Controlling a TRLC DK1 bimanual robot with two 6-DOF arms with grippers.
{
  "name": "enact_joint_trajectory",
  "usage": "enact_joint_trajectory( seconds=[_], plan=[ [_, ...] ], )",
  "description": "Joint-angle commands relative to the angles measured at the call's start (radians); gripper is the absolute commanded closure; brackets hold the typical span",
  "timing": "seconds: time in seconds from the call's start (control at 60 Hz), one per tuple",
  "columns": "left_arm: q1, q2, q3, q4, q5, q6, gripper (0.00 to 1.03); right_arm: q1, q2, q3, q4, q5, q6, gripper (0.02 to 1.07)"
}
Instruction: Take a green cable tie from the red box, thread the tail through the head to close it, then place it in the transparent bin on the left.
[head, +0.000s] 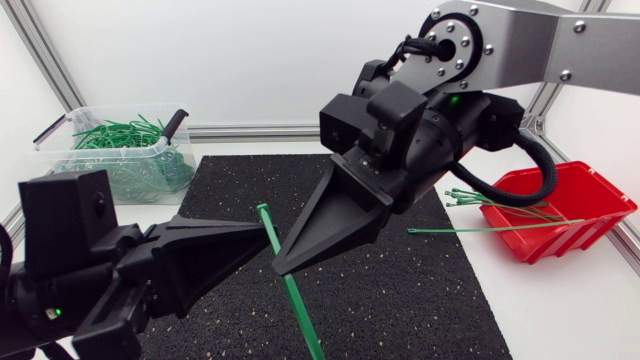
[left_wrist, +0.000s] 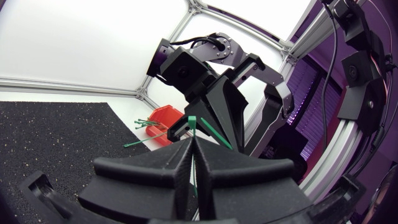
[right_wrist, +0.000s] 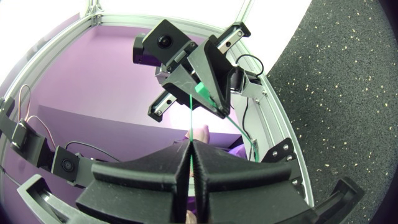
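Both grippers meet over the middle of the speckled black rubber mat (head: 420, 290), and each has its wedge jaws pinched tight on the green tie (head: 290, 285). The left gripper (head: 266, 232) is just under the tie's square head, and the right gripper (head: 282, 268) is at the tail end of the thin flat strap (the bend pokes toward the near edge). Spare ties sit in the red plastic box (head: 590, 215) on the right and the clear bin (head: 60, 135) at the far left.
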Motion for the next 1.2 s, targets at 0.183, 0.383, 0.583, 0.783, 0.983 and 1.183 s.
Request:
enact_joint_trajectory(
  seconds=[0.183, 0.383, 0.583, 0.783, 0.983, 1.183],
  plan=[
    [0.007, 0.005, 0.021, 0.023, 0.011, -0.019, 0.99, 0.009, 0.009, 0.002, -0.018, -0.010, -0.032, 1.01],
    [0.004, -0.007, 0.019, 0.016, 0.011, -0.020, 0.99, -0.006, 0.036, 0.003, -0.020, -0.012, -0.052, 1.01],
    [0.003, -0.010, 0.018, 0.014, 0.011, -0.020, 0.99, -0.012, 0.039, 0.006, -0.020, -0.012, -0.052, 1.01],
    [0.001, -0.018, 0.013, 0.013, 0.011, -0.020, 0.99, -0.022, 0.043, 0.016, -0.021, -0.012, -0.052, 1.01],
    [-0.003, -0.023, -0.002, 0.020, 0.009, 0.013, 0.99, -0.019, 0.043, 0.028, -0.029, -0.016, -0.052, 1.01],
    [-0.049, -0.032, -0.019, 0.022, -0.020, 0.058, 0.99, -0.016, 0.044, 0.040, -0.037, -0.025, -0.052, 1.01]
  ],
)
